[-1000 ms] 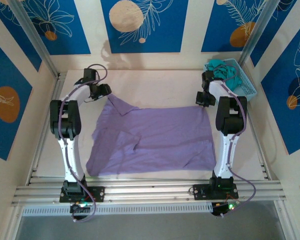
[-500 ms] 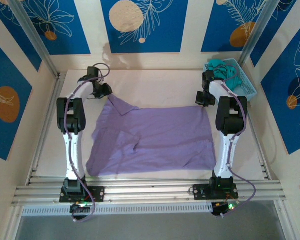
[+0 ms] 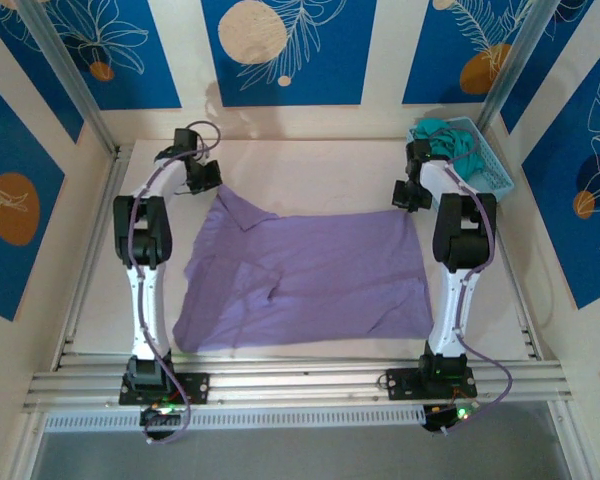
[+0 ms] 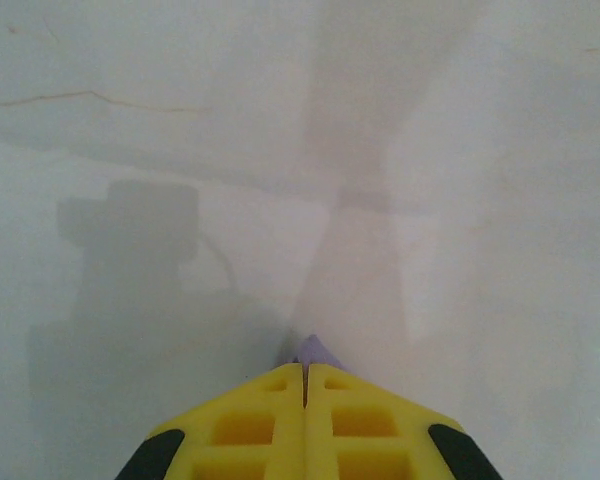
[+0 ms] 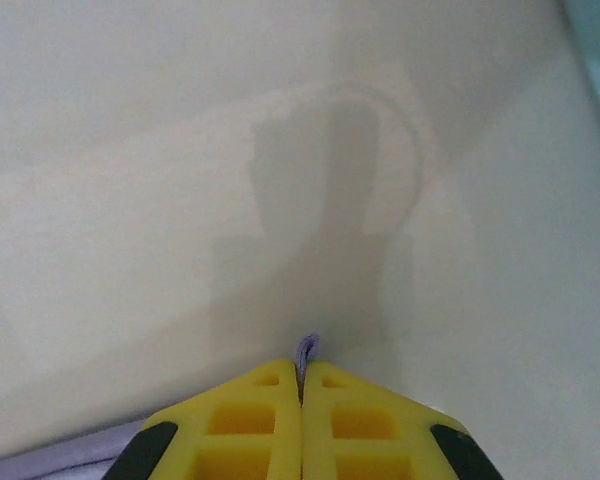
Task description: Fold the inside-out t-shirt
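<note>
Table | left gripper now clamped on t-shirt corner | right gripper unchanged

I can read no text, label, brand or number anywhere; the t-shirt shows me plain lavender fabric; the wall panels carry drawn leaves and circles, no writing.

Blue basket w/ teal garment, far-right corner of table, blue leaf-print wall panels
</note>
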Motion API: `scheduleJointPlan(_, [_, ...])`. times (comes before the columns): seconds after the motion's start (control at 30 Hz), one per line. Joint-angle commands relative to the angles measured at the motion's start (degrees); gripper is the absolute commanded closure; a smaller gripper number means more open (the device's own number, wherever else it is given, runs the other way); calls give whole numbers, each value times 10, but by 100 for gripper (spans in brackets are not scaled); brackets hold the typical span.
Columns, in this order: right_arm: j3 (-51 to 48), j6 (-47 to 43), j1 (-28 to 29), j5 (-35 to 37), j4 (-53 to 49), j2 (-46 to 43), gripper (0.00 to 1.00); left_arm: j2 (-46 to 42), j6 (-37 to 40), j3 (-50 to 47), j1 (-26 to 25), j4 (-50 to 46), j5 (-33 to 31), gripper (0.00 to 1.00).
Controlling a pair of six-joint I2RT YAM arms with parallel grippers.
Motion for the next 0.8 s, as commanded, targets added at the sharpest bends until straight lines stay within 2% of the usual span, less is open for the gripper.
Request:
scheduleJointPlan(0.0, [-14,-12,-7,-23,22,-57,94,-131,-33,-79,-1,44,43,100])
scheduleJointPlan(0.13, [-42,-18,-8,-34,26,-94,94,-265,-73,-228,-1,106,53,100])
scheduleJointPlan(0.3, [-104,-16,-9,-30,28,-150,93,-410,-100,-371,-1,108,67,100])
scheduleJointPlan(0.43, [-156,-7,-18,-34,32,-203,92,-517,-91,-443,0,51,80,100])
scheduleJointPlan(0.57, [-214,9,-22,-43,31,-255,92,-612,-59,-487,3,-43,56,100])
scheduleJointPlan(0.77, [-296,31,-34,-61,27,-324,94,-695,-37,-514,6,-156,60,100])
